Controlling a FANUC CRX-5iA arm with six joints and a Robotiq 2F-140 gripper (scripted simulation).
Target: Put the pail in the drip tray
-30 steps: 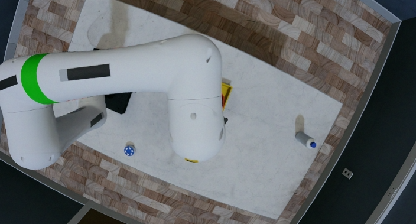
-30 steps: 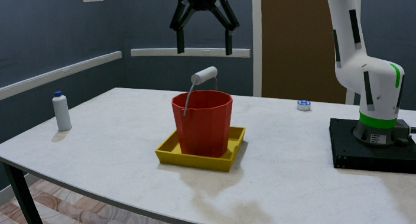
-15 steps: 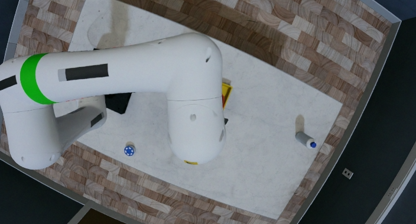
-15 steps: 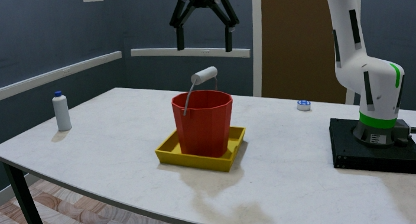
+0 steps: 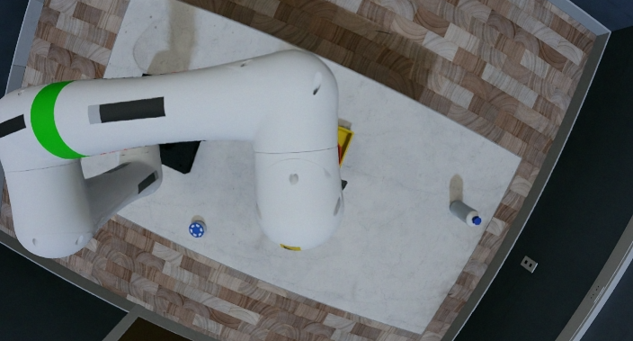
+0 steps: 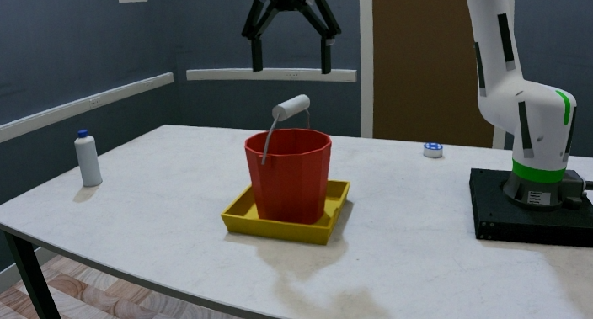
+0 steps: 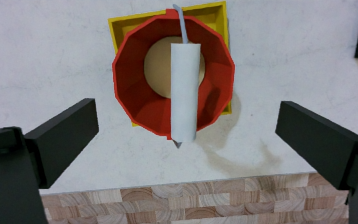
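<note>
The red pail [image 6: 289, 174] stands upright inside the yellow drip tray [image 6: 287, 213], its base on the tray's floor. Its wire handle with a white grip [image 6: 291, 107] stands raised above the rim. My gripper [image 6: 290, 66] is wide open and empty, well above the handle and not touching it. In the wrist view the pail [image 7: 173, 85] and the tray [image 7: 211, 19] lie far below, between my spread fingers. In the top view the arm hides the pail; only a corner of the tray [image 5: 345, 142] shows.
A white bottle with a blue cap [image 6: 88, 158] stands near the table's left edge. A small blue-and-white round cap [image 6: 433, 149] lies at the back right. The arm's black base [image 6: 528, 213] sits at the right. A brownish shadow falls on the table in front of the tray.
</note>
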